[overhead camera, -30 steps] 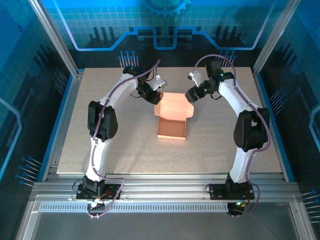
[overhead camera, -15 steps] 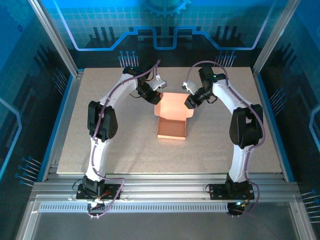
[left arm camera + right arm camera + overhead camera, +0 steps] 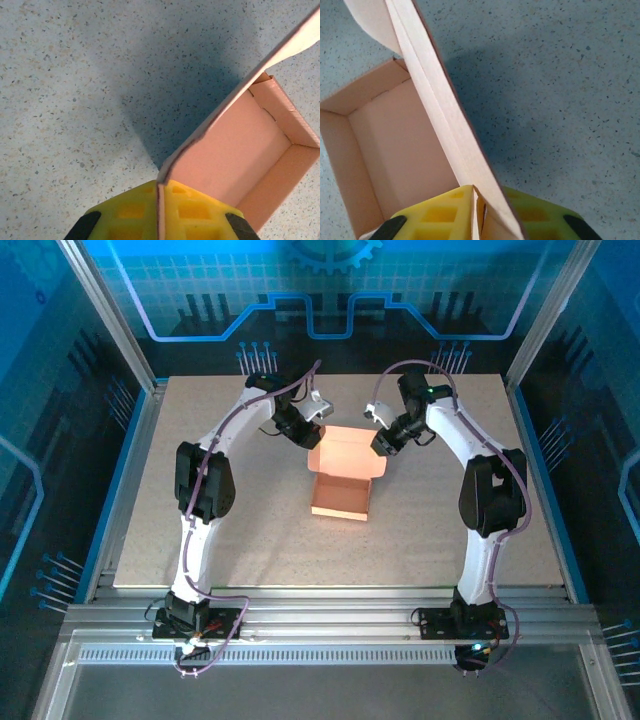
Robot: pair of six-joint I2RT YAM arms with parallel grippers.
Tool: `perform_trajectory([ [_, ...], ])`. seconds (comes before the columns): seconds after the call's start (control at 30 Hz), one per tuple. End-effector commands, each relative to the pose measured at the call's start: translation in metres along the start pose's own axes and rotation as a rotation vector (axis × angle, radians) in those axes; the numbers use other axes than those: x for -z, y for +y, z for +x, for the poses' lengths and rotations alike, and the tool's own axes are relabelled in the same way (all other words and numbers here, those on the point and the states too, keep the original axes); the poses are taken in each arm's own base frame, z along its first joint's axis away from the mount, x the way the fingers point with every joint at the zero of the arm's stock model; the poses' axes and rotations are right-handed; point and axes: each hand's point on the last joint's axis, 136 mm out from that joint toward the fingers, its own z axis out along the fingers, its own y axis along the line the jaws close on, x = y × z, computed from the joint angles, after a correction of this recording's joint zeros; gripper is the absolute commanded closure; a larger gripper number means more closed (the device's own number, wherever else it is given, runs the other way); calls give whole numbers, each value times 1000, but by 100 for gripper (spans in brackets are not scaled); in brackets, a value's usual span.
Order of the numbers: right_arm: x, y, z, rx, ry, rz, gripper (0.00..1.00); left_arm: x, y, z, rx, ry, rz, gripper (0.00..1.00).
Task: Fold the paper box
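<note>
We saw the paper box (image 3: 342, 485) standing open near the middle of the table (image 3: 450, 540), a little toward the table's far edge. Its shallow tray lay flat on the table's speckled top, and its lid was raised on the far side.

The left gripper (image 3: 316, 436) sat left of the table's middle, at the lid's left end. From the left wrist, the left gripper (image 3: 161, 192) was clamped on a thin cardboard edge of the paper box (image 3: 235, 155), which was pinched between its yellow pads (image 3: 130, 212) and ran up and away from them.

The right gripper (image 3: 380, 445) sat right of the table's middle, at the lid's right end. From the right wrist, the right gripper (image 3: 477, 197) was closed on a flap of the paper box (image 3: 405, 145), with one pad on each face of the cardboard.

In both wrist views the salmon interior was bare, and a dark shadow fell on the table beside the lid.
</note>
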Motion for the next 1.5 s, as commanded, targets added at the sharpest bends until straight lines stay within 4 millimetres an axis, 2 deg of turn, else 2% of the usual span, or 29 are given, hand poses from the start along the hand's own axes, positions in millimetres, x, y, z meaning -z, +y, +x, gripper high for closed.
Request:
perform_trajectory([
  [0.0,11,13,-5,18,-12,-41,90,13,-7,0,-39,-8,-16,100],
  [0.1,11,14,-4,22,-7,-41,100,13,-7,-1,-41,-10,-17,100],
  [0.3,17,8,-11,12,-12,25,100,13,-3,-3,-20,-19,-36,100],
  [0.5,36,-29,-24,-142,-65,292,100,28,2,-20,64,-111,-90,100],
  [0.67,45,-28,-37,-195,-117,438,100,41,3,-35,140,-218,-125,100],
  [0.77,47,-26,-37,-259,-125,474,100,48,2,-39,159,-254,-146,100],
  [0.83,42,-21,-36,-274,-125,453,98,49,1,-40,163,-261,-144,100],
  [0.9,37,-15,-35,-265,-133,422,86,48,2,-39,158,-259,-152,100],
  [0.97,33,-12,-32,-254,-130,393,80,46,2,-38,145,-255,-154,100],
  [1.03,30,-5,-30,-239,-129,330,82,44,3,-35,136,-246,-157,100],
  [1.13,30,0,-28,-216,-133,266,94,44,3,-34,134,-244,-159,100],
  [1.33,42,3,-31,-204,-150,234,82,40,10,-30,127,-226,-188,100],
  [1.47,44,7,-35,-200,-162,203,90,39,9,-28,120,-224,-185,100],
])
